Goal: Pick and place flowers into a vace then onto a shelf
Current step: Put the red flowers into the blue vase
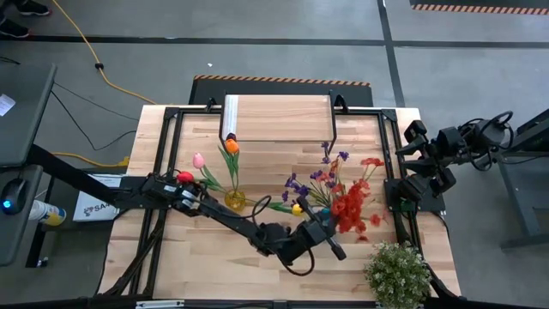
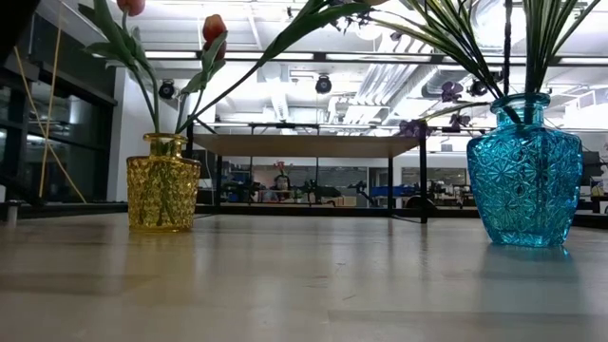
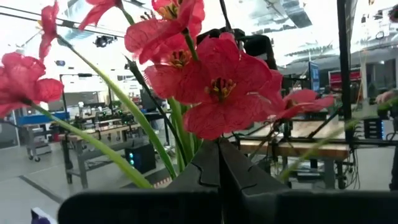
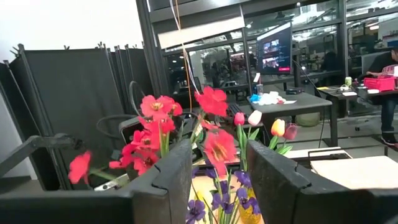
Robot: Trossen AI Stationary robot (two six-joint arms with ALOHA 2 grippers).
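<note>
The flower-loading step looks near its end: the left tool point(image 1: 337, 249), fingers shut with nothing visibly between them, sits on the near side of the blue vase point(image 2: 523, 173), just under the red small-blossom sprays point(image 1: 353, 206) that lean out of that vase. The right tool point(image 1: 410, 153) waits off the bench point(image 1: 197, 266) edge beyond the vase, fingers parted and empty. Next, by my reading, comes carrying a filled vase to the shelf point(image 1: 279, 118) (bare, behind both), the yellow vase point(image 2: 163, 182) already holding tulips point(image 1: 231, 147).

flowers point(image 1: 347, 202) upright in vases, shelf point(image 1: 279, 118) bare
</note>
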